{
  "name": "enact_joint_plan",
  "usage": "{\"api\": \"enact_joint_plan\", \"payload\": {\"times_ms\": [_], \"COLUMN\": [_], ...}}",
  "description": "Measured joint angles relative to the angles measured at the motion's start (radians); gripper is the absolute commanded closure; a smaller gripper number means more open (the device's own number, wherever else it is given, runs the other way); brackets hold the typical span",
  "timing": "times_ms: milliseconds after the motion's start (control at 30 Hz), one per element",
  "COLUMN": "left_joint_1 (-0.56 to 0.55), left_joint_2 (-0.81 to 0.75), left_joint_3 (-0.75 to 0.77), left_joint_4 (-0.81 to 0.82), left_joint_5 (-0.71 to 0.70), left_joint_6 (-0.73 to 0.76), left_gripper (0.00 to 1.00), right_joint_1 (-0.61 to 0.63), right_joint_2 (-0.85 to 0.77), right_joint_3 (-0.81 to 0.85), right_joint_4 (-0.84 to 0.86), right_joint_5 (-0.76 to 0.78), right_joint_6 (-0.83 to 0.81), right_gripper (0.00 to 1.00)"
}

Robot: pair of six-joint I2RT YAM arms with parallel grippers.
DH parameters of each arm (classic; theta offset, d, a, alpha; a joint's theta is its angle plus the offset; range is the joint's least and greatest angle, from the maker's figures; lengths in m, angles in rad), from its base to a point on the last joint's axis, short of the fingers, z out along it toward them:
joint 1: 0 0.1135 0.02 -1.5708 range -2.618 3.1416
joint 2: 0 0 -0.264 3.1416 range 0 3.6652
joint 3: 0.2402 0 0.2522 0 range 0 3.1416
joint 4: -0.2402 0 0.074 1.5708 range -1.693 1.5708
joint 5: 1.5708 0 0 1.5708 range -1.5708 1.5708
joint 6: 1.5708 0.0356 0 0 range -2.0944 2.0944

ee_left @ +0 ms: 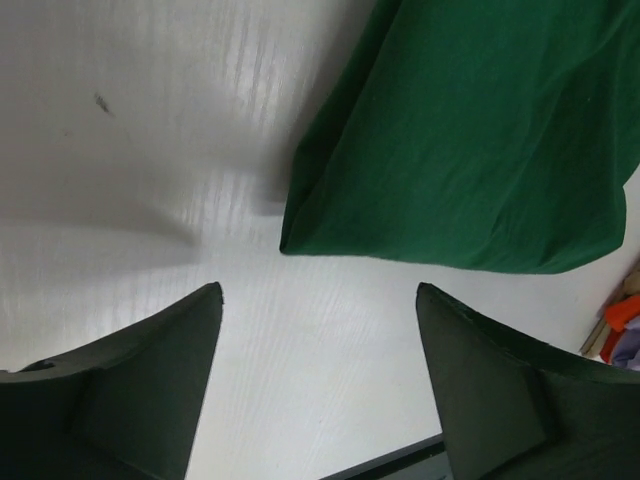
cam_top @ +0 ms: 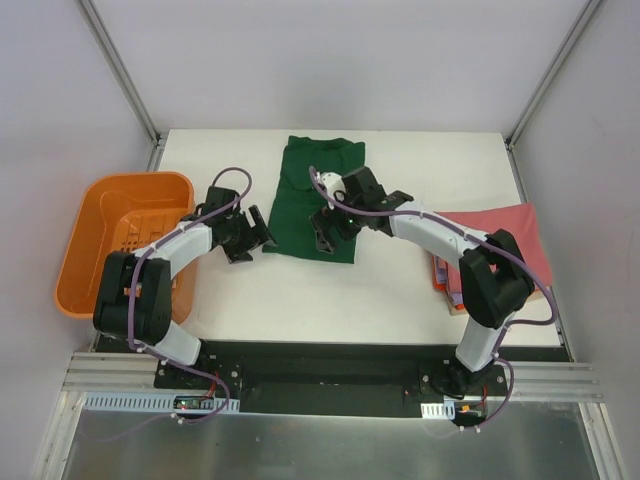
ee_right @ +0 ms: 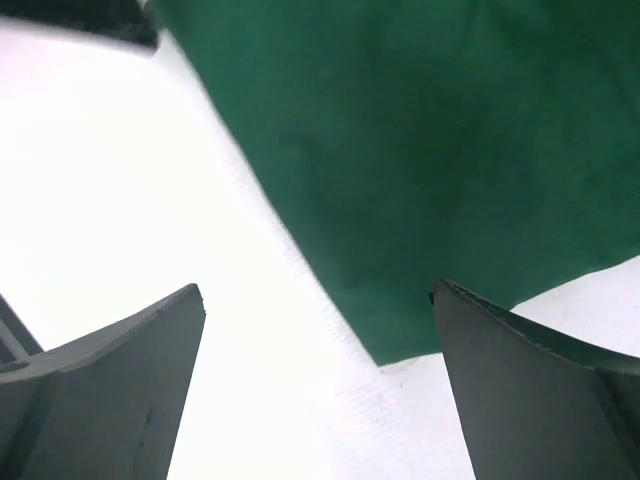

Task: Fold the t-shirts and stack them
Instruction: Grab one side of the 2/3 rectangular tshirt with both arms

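Orange basket (cam_top: 120, 240) at left | left claw (ee_left: 318, 288), right claw (ee_right: 316, 286) agape, unladen

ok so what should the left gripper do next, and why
Probably ease the left gripper forward and pinch the nearest corner of the green shirt: its jaws stand open over bare table short of that corner, while the right gripper hangs open over the shirt, so neither holds cloth.

Top external: high above, looking down on the whole table (cam_top: 300, 300).
Wrist views: close, facing downward; both share the green t-shirt (ee_left: 470, 130).
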Motion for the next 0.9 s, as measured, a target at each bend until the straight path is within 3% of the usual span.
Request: {"api": "enact_joint_plan", "payload": {"times_ms": [267,567,667,900], "left_joint_1": [0.0,0.0,0.0,0.0], "left_joint_2": [0.155,0.215,0.239,0.268], "left_joint_3": [0.074,0.09,0.109,0.135], "left_joint_4": [0.033,0.042,0.043,0.049], "left_joint_5": [0.019,0.045,0.051,0.067], "left_joint_6": [-0.011,-0.019,-0.018,-0.017], "left_gripper": [0.62,0.77,0.98,1.0], "right_joint_1": [0.03,0.035,0.054,0.103], "right_joint_2": [-0.007,0.046,0.046,0.09], "right_joint_3": [-0.06,-0.058,-0.058,-0.043], "right_joint_4": [-0.066,-0.095,-0.105,-0.143], "right_joint_5": [-0.048,-0.023,0.023,0.107], "right_joint_6": [-0.158,-0.196,-0.216,-0.28], "right_gripper": [0.03,0.08,0.11,0.24]}}
